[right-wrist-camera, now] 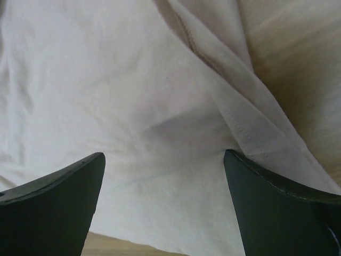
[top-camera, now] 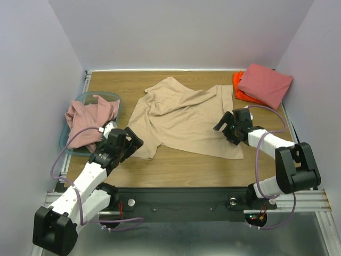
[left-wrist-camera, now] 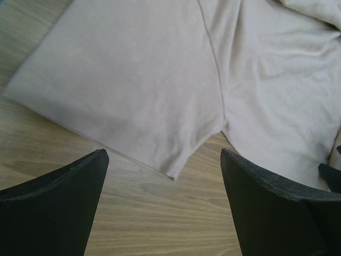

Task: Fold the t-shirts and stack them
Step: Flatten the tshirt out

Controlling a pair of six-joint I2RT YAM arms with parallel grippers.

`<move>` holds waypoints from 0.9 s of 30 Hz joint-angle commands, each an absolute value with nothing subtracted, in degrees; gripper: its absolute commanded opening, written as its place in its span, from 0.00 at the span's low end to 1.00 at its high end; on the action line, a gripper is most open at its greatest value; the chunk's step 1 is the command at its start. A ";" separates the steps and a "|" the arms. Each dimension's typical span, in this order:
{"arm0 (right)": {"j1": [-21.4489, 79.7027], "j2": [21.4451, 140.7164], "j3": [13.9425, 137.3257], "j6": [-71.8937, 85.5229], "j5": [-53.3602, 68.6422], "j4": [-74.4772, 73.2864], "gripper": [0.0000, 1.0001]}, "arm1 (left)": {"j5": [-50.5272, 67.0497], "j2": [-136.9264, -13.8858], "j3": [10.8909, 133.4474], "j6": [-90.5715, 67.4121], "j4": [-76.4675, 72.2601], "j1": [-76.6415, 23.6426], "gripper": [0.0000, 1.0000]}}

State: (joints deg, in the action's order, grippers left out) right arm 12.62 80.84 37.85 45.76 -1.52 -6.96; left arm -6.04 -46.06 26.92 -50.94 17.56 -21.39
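**Tan tee laid out, both hands wide and nothing grabbed yet**

The tan shirt (top-camera: 181,117) is lying crumpled in the middle of the bench (top-camera: 186,166), and it looks like the one up for folding. The left hand (top-camera: 132,142) hovers at the near-left corner with its jaws wide and empty. Its wrist view shows a sleeve and the armpit seam right under it. The right hand (top-camera: 224,124) is also wide and holding nothing, sitting over the right-hand side where a stitched edge is doubled over.

Best guess is that the shirt's long axis runs left to right, neck end toward the left and hem toward the right. The wrinkles make that hard to be sure of. One hand at each end makes sense for stretching it flat first.

The rest is parked out of the way. The pink shirt (top-camera: 88,118) is slumped in the teal bin (top-camera: 109,96) on the left. The salmon-red shirt (top-camera: 265,82) sits folded on the orange shirt (top-camera: 239,92) at the far right corner, so that's the stack.
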 commanded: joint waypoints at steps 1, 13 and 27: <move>8.71 84.81 39.90 43.24 -4.93 -8.70 1.00 | -6.94 -47.63 25.40 -53.08 17.93 -21.62 0.98; 4.31 84.20 46.31 38.94 -1.16 -10.28 1.00 | -14.86 -53.52 24.52 -59.06 23.03 -21.53 0.98; 4.22 77.18 48.34 38.41 0.35 -11.95 1.00 | -13.45 -57.82 23.90 -58.80 21.45 -21.62 0.81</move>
State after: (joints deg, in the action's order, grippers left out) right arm 4.49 80.73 44.99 39.18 0.51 -11.40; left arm -12.21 -54.78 23.77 -58.61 20.45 -21.39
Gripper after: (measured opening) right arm 0.997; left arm 0.860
